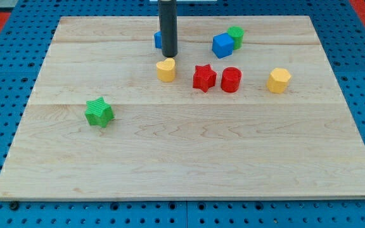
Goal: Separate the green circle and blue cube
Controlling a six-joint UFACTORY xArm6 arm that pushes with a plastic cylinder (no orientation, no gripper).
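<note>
The blue cube (222, 45) sits near the view's top, right of centre, and the green circle (236, 36) touches its upper right side. My tip (168, 55) is well to their left, just above the yellow heart (166, 69). The rod hides most of another blue block (158, 40) behind it.
A red star (204, 77) and a red cylinder (230, 80) stand side by side below the blue cube. A yellow hexagon (279, 80) is to their right. A green star (99, 112) is at the view's left. The wooden board (189, 158) lies on a blue pegboard.
</note>
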